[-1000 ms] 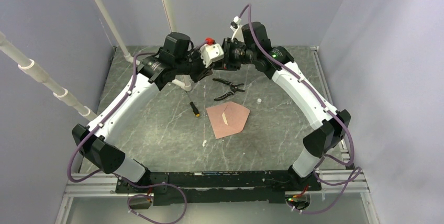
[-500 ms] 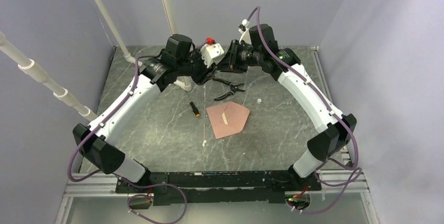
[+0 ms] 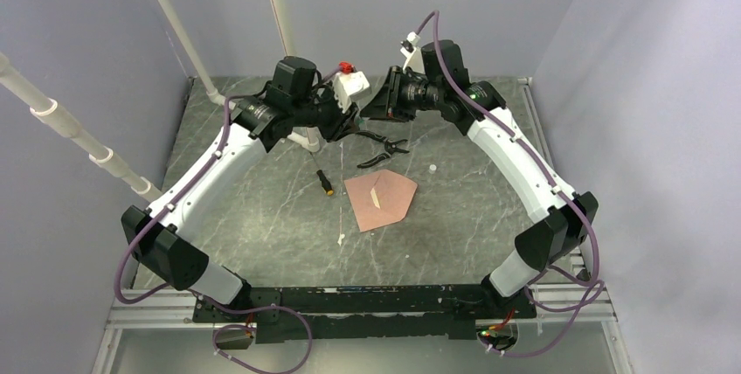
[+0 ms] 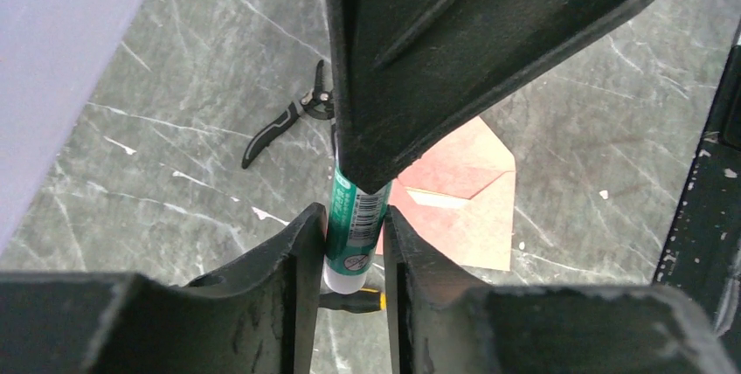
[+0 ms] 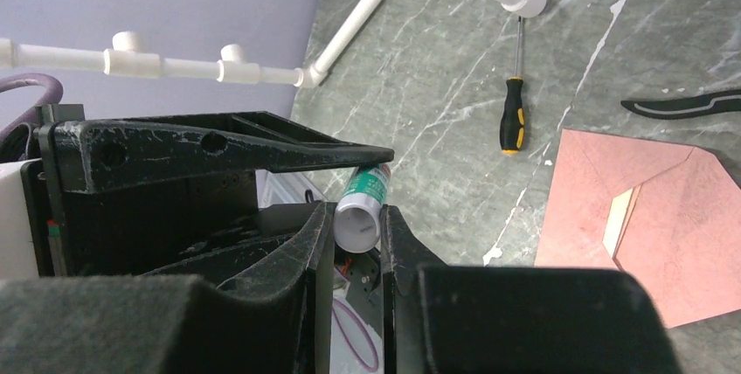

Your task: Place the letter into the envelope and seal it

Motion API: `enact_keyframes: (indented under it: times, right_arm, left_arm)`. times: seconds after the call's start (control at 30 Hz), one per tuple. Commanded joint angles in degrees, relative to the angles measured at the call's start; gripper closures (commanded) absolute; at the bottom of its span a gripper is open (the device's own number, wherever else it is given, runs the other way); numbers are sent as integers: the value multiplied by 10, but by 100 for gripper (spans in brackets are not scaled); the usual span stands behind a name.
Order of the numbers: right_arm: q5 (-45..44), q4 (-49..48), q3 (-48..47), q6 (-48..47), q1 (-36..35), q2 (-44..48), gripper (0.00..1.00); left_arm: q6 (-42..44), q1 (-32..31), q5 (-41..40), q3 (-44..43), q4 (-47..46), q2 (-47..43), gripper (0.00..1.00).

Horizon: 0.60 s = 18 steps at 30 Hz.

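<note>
Envelope [image 3: 380, 201] lies flat on the dark marbled worktop [image 3: 262, 217], its pointed flap open and a thin pale strip [image 3: 376, 195] showing across its inside. Everything else sits around that pinkish-brown shape. Black-handled pliers [image 3: 382, 147] lie beyond its far edge, apart from it. A black and yellow screwdriver [image 3: 324, 183] rests just off its far-left corner. A small white bit [image 3: 432, 167] sits off its far-right side, and a pale sliver [image 3: 341, 238] lies near its near-left corner.

Both arms are raised and meet in the air beyond the envelope's far edge, over the pliers. The left tool [image 4: 349, 243] is pressed on the green labelled body of a glue stick [image 4: 358, 204], one finger on each side. The right tool [image 5: 356, 217] pinches the white end of the same stick, and one of its black fingers [image 4: 454, 33] covers the stick's upper part in the left wrist view. Neither tool touches the envelope.
</note>
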<state>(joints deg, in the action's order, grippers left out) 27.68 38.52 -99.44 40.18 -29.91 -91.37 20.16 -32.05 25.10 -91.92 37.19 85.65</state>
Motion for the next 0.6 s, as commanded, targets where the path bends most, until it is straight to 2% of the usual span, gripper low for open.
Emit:
enact_keyframes:
  times: [0.0, 0.1, 0.2, 0.27, 0.33, 0.37, 0.4, 0.47, 0.53, 0.57]
  right_arm:
    - [42, -28, 3, 10, 1, 27, 100]
    - [51, -44, 11, 13, 2, 31, 100]
    - [77, -106, 42, 26, 5, 50, 100]
    - [91, -148, 65, 28, 6, 68, 100]
    - [98, -174, 85, 23, 9, 80, 95]
    - [104, -183, 93, 10, 11, 85, 88]
    - [108, -185, 100, -5, 13, 89, 72]
    - [98, -179, 116, -43, 17, 104, 51]
    - [93, -187, 137, -79, 25, 123, 35]
    - [99, -195, 148, -98, 30, 134, 31]
  left_arm:
    - [7, 3, 35, 5, -36, -17, 68]
    - [11, 3, 48, 1, -30, -14, 77]
    - [12, 3, 55, 0, -27, -12, 97]
    - [7, 4, 60, 4, -30, -16, 98]
    - [0, 3, 73, 6, -33, -19, 98]
    - [-4, 3, 82, 5, -31, -21, 97]
    - [-7, 3, 91, 2, -27, -22, 97]
    - [-11, 3, 113, -5, -16, -24, 97]
    - [-12, 4, 138, -14, 1, -26, 98]
    - [-12, 4, 153, -19, 11, -26, 98]
